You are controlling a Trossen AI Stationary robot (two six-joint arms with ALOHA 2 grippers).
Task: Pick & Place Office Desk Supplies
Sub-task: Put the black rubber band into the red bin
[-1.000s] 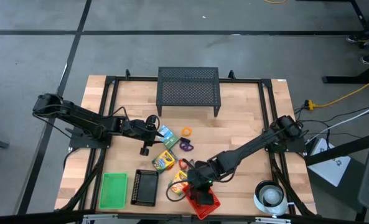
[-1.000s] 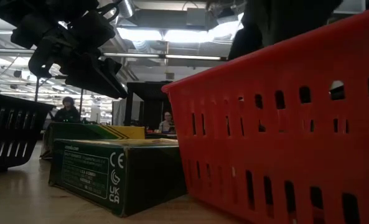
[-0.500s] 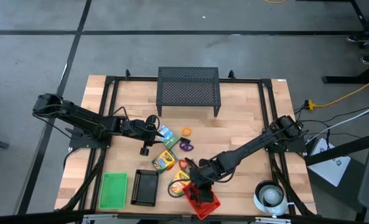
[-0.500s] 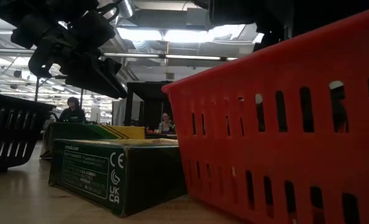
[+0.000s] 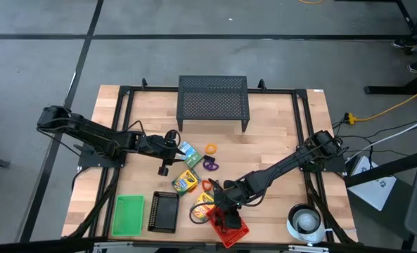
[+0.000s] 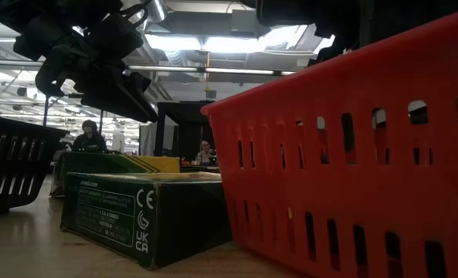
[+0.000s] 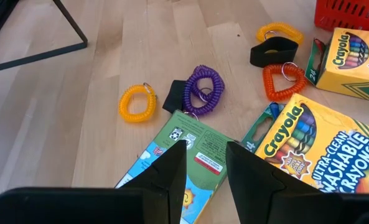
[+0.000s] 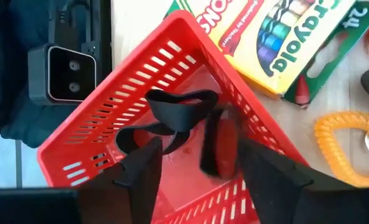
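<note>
The right pincer (image 5: 226,216) hangs just over the red basket (image 5: 235,232) at the near edge of the counter (image 5: 278,133). Its fingers (image 8: 144,171) stand apart with nothing between them. Black strap loops lie inside the basket. The left pincer (image 7: 204,163) hovers over a green crayon box (image 7: 187,149), partly open and holding nothing. Near it lie a purple ring (image 7: 204,89), a yellow ring (image 7: 137,102) and an orange ring (image 7: 282,81).
</note>
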